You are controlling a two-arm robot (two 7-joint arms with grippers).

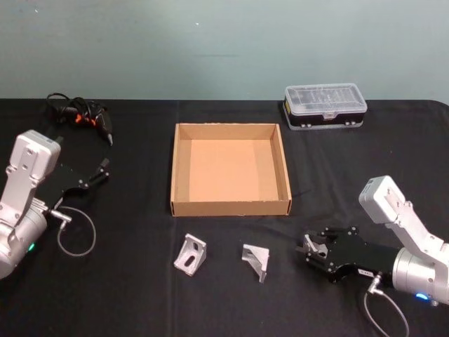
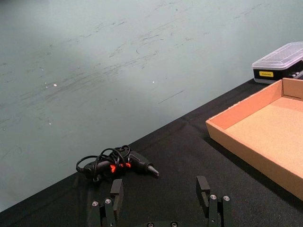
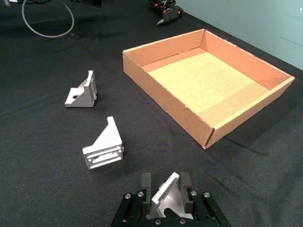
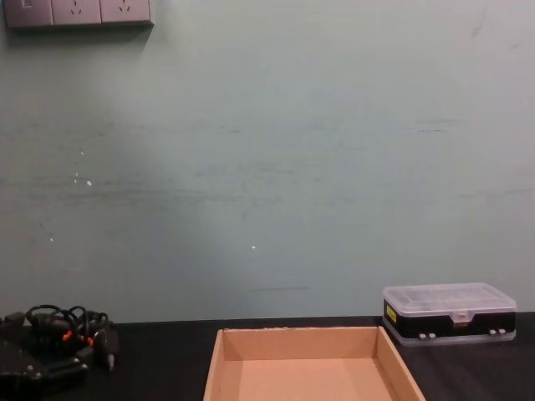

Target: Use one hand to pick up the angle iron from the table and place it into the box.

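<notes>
The tan cardboard box (image 1: pixel 231 208) sits empty at the middle of the black table (image 1: pixel 140 295). Two silver angle irons lie in front of it, one (image 1: pixel 190 254) to the left and one (image 1: pixel 256 261) nearer my right arm. My right gripper (image 1: pixel 312 251) is low over the table, right of those two and in front of the box's right corner. In the right wrist view it (image 3: pixel 166 185) is closing on a third angle iron (image 3: pixel 165 201), with the box (image 3: pixel 165 101) ahead. My left gripper (image 2: pixel 160 191) stands open with nothing in it at the table's left (image 1: pixel 98 174).
A clear-lidded plastic case (image 1: pixel 325 105) stands behind the box at the back right. A black and orange tool with a coiled cable (image 1: pixel 84 116) lies at the back left. A grey cable loop (image 1: pixel 76 239) hangs by the left arm.
</notes>
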